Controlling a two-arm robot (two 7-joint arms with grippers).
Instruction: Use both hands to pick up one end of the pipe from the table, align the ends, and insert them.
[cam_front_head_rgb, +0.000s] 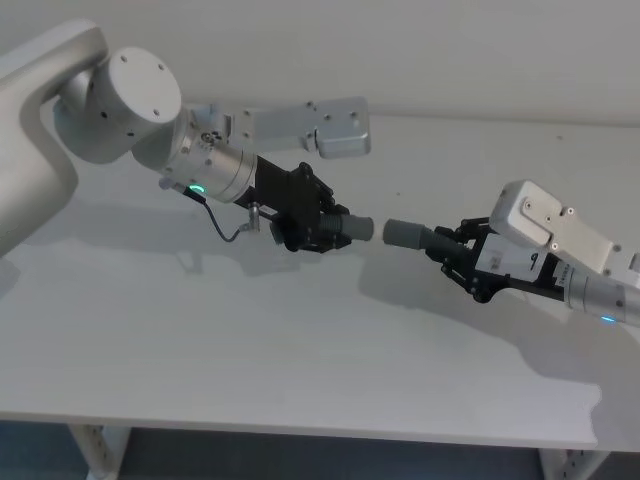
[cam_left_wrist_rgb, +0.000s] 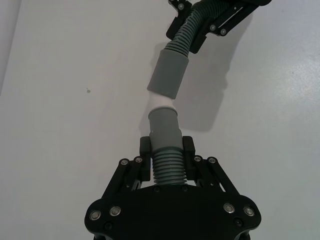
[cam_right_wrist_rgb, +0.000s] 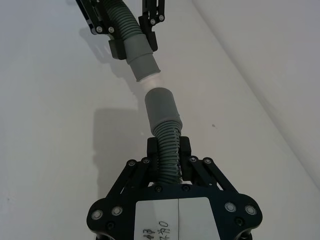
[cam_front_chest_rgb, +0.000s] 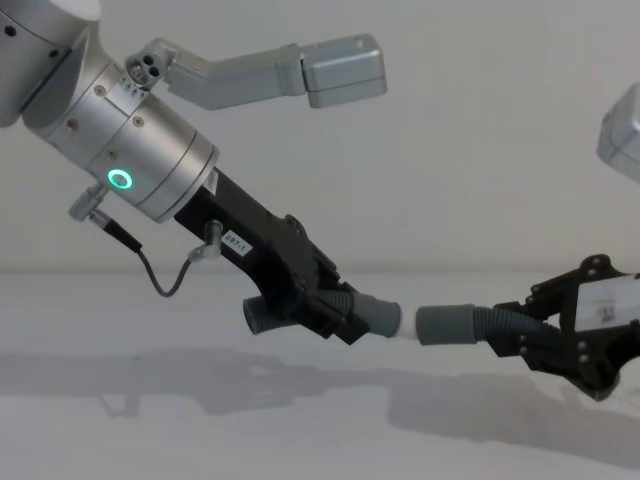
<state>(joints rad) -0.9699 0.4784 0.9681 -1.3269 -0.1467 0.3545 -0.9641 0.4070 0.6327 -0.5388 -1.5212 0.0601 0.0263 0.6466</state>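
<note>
Two held hose pieces (cam_left_wrist_rgb: 167, 150) (cam_right_wrist_rgb: 162, 120) end-to-end, white tip (cam_left_wrist_rgb: 161, 102) seemingly just outside open cuff (cam_left_wrist_rgb: 169, 72).

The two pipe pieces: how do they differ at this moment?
The left piece, held by the left gripper, ends in a grey cuff with a narrow white tip; the right piece, held by the right gripper, ends in a plain open cuff. In the chest view both pieces lie nearly level. Both are ribbed, grey, clamped, off the table, not joined.
</note>
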